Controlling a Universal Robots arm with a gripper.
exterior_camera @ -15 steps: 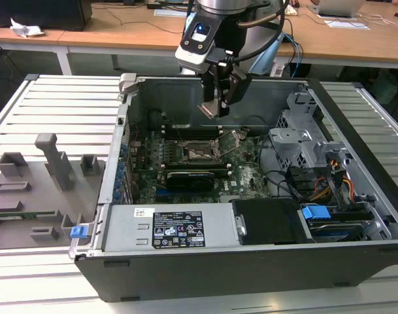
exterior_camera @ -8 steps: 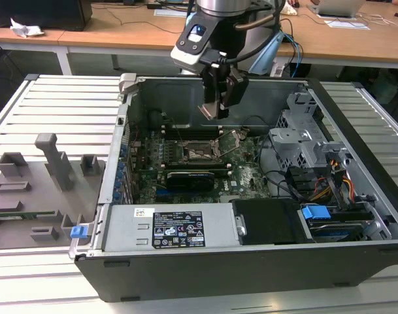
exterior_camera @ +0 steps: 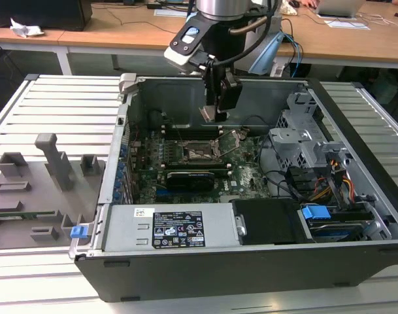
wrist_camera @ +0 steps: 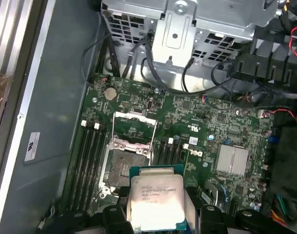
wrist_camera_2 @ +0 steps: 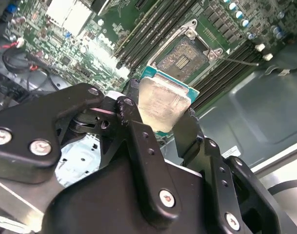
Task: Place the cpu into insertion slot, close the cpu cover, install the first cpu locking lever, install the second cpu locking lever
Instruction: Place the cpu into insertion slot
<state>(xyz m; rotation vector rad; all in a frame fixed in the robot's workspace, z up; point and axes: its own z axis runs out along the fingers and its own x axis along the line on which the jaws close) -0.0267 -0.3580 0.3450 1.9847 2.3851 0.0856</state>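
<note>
Cpu: the small flat square chip with a pale silvery metal top and a green edge (wrist_camera_2: 163,103) hung in the air inside the open case. It was above the board, apart from the socket and not yet seated.
Jaws: closed part-way onto the cpu and holding nothing else, with the two black fingers (wrist_camera_2: 188,130) pressing on opposite edges.
Insertion slot: the square dark socket with a silvery rim and a fine grid of contacts (wrist_camera: 123,168) lay bare just beyond the chip, with nothing in it.
Cpu cover: the thin silver frame plate with a large window (wrist_camera: 133,115) stood swung open on the far side of the socket, leaving the way down free.
Memory slots: long narrow black slots (wrist_camera: 89,156) ran beside the socket on the green circuit board (wrist_camera: 197,122).
Drive cage: a grey perforated metal cage (wrist_camera: 187,19) sat past the board.
Case and table: the black computer case (exterior_camera: 205,268) lay on its side on a grey slatted table (exterior_camera: 55,91).
Doing it well: this looked like the placing step. The chip probably needed to be squared to the socket's rim, kept level and lowered straight down. It should not slide across the contacts, and the grip should be let go only once the chip lay flat inside the rim.
</note>
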